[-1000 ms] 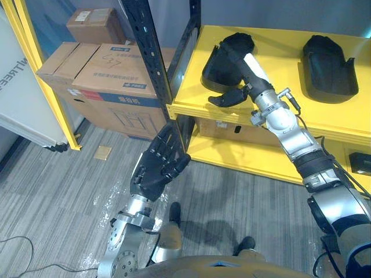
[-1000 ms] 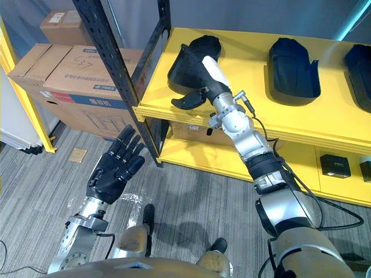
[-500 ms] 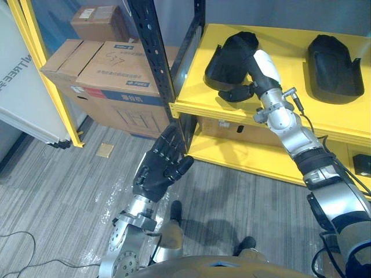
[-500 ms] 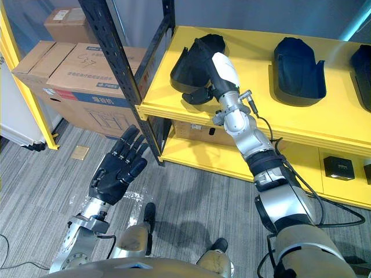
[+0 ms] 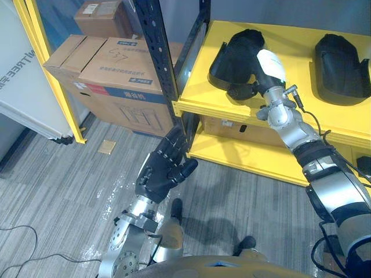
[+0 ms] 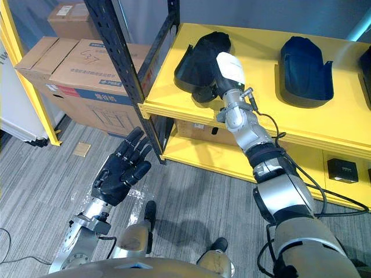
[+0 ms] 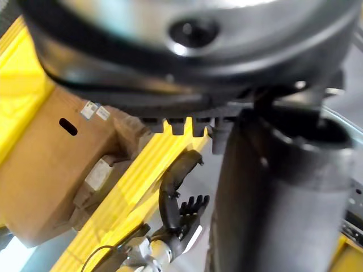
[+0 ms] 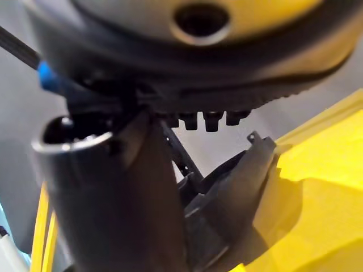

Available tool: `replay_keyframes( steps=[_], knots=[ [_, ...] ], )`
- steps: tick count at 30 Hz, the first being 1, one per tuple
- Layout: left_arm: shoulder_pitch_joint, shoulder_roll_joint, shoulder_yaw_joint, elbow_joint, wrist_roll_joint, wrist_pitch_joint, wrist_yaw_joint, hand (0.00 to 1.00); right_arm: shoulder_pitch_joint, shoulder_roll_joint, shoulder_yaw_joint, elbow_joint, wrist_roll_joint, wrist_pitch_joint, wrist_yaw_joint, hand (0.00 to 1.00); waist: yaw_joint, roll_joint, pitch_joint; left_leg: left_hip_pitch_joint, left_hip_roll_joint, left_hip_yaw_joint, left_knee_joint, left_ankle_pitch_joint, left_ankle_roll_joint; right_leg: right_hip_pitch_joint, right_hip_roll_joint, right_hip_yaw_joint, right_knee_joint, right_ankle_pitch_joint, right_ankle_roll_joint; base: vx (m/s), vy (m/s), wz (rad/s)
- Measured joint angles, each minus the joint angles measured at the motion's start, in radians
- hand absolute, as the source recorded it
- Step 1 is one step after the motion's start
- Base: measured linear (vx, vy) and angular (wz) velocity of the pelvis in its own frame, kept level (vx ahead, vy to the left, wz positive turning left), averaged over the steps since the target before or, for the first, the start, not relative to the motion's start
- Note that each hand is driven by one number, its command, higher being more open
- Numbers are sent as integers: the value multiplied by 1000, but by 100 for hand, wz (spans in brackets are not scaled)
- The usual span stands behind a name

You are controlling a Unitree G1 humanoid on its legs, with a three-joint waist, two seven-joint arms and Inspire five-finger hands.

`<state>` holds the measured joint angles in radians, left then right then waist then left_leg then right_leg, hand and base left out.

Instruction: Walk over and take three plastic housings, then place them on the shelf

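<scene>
The right robot hand [image 5: 260, 76], white cover on its back, reaches over the front edge of the yellow shelf [image 5: 301, 99] and rests against a black plastic housing [image 5: 233, 51]. Dark hand and dark housing merge, so one cannot tell whether it grips. That housing sits at the shelf's left end, close to the front lip and near the black upright [image 5: 157, 61]. A second housing [image 5: 342, 58] lies well apart to the right, with bare yellow board between them. The left robot hand [image 5: 164, 172] hangs spread and holding nothing above the grey floor [image 5: 58, 191], near stacked cardboard boxes [image 5: 110, 69].
</scene>
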<state>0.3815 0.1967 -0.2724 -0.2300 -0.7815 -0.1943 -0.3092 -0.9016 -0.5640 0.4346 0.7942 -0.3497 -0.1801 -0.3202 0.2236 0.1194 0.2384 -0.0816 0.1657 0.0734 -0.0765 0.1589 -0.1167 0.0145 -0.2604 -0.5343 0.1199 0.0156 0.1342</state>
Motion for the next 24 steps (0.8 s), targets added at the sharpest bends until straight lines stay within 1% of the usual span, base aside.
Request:
replay_keyframes(
  steps=[2, 6, 10, 17, 24],
  knots=[
    [-2, 0, -7, 12, 0, -2, 1, 100, 0, 0, 0, 6, 0, 4, -19, 100, 0, 1, 1, 0, 0, 0, 0, -3, 5, 0, 0, 0, -1, 0, 0, 0, 0, 0],
    [-2, 2, -18, 28, 0, -2, 4, 100, -10, 0, 0, 29, -27, 36, -64, 100, -1, 5, 2, -1, 0, 0, 0, -4, 6, 0, 0, -2, -1, 0, 0, 0, 0, 0],
    [-11, 2, -35, 28, -1, -2, 10, 100, -17, 0, -1, 35, -36, 44, -91, 100, -2, 7, 4, -2, 0, 0, 0, -4, 6, 0, 0, -4, -2, 0, 0, 0, 0, 0],
    [-29, 2, -36, 28, -1, -2, 12, 100, -18, 0, -4, 35, -37, 63, -96, 100, -6, 8, 4, 0, 0, 6, 0, -1, 2, 0, 1, 1, -6, 0, 0, 0, 0, 0],
    [-28, 2, -36, 28, -1, -2, 16, 100, -18, 0, -21, 33, -26, 53, -87, 100, -9, 8, 4, 5, 0, 14, -2, -1, 1, 4, 3, 6, -16, 4, 5, 0, 0, -1]
  ],
)
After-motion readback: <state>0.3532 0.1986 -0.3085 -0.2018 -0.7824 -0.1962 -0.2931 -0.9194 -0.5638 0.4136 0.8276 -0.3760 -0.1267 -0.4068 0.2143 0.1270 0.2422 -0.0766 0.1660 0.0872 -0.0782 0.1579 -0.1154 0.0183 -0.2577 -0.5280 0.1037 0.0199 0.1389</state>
